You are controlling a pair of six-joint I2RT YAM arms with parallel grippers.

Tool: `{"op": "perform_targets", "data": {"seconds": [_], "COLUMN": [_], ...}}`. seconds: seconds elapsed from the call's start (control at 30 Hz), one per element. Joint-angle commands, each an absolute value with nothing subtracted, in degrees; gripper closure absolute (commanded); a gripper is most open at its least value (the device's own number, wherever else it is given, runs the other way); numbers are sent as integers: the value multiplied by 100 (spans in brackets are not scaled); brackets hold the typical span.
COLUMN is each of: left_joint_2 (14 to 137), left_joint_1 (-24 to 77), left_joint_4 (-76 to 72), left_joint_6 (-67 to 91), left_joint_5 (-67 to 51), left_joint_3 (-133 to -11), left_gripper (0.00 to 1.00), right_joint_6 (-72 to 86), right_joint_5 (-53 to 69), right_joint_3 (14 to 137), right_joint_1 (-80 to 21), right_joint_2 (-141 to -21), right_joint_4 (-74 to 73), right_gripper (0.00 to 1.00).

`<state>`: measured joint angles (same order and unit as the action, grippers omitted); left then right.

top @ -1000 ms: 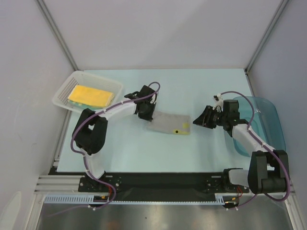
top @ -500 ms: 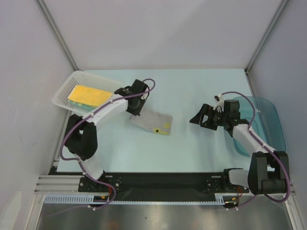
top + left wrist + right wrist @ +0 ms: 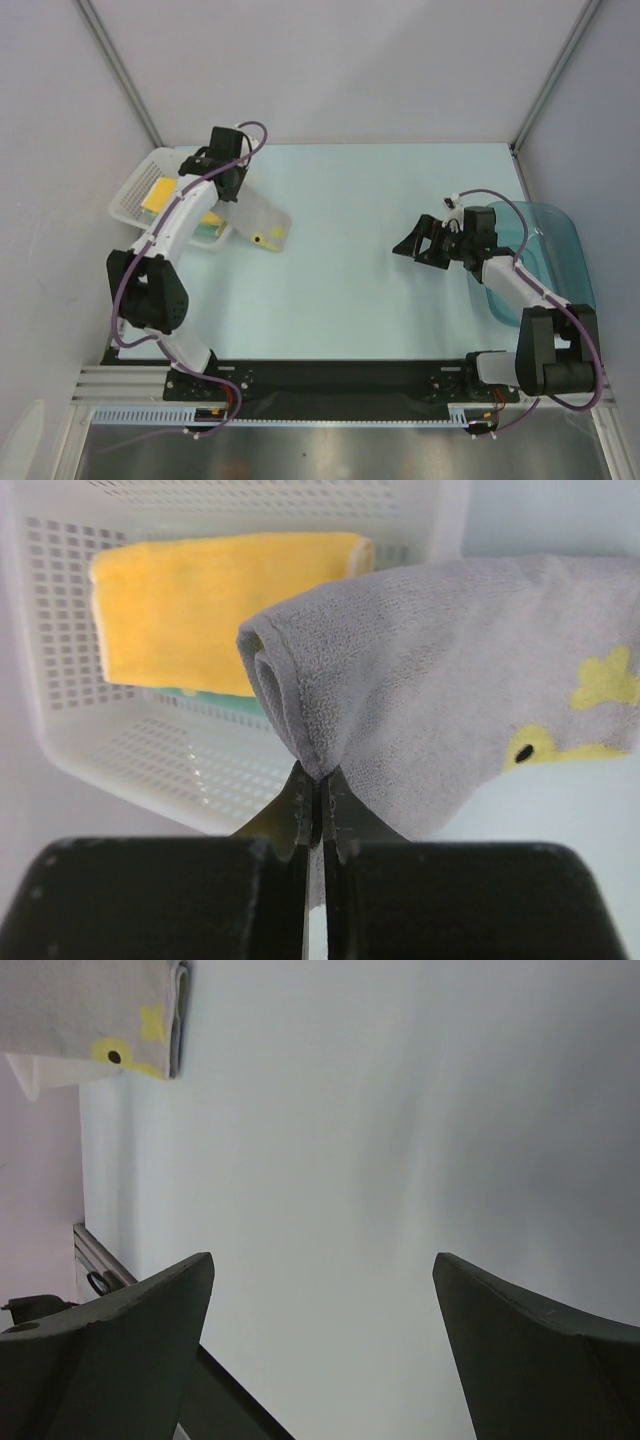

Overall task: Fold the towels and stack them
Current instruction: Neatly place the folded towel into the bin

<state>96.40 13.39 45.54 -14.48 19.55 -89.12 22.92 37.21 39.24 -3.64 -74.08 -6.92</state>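
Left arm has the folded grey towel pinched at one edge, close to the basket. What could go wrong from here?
1. The left gripper is shut on just the folded edge of the grey towel; the rest hangs free, so the fold may open on release.
2. The hanging end sits outside the basket, so it could catch the rim or drape over the wall rather than land flat on the yellow towel.

Pale table point(image 3: 380, 290) with white basket point(image 3: 133, 188)
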Motion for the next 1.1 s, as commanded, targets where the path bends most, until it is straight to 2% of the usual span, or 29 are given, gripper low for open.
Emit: {"op": "perform_targets", "data": {"seconds": [0.0,0.17,0.27,0.33,0.57,0.73,1.07], "left_joint_2": [9773,10142,10370,10485,10591,10863,11057], "left_joint_1": [1117,554,387,238,70,-202,-369], "left_joint_4": [4421,4351,4429,4386,3509,3454,2956], "left_joint_6": [-1863,-1890,-1925,-1995,-2636,-2619,-2821], "left_joint_5": [2162,2057,2661,2646,2971,2777,3253], "left_joint_3": [-9412,-9852,-10063,-10160,-9809,-9975,-9880], "left_gripper": [100,100,100,100,100,100,100], "right_joint_6": [2285,2382,2390,2399,2523,2496,2435], "right_joint_5": [3893,3999,3981,4008,4052,3990,3858], "right_joint_3": [4104,3964,3972,4008,3946,3955,3955], "right_joint_1": [-396,-387,-378,-352,-360,-343,-325], "right_joint_2": [-7637,-7620,-7681,-7751,-7664,-7541,-7488], "right_joint_4": [-431,-106,-79,-105,-62,-62,-106], "right_gripper": [0,0,0,0,0,0,0]}}
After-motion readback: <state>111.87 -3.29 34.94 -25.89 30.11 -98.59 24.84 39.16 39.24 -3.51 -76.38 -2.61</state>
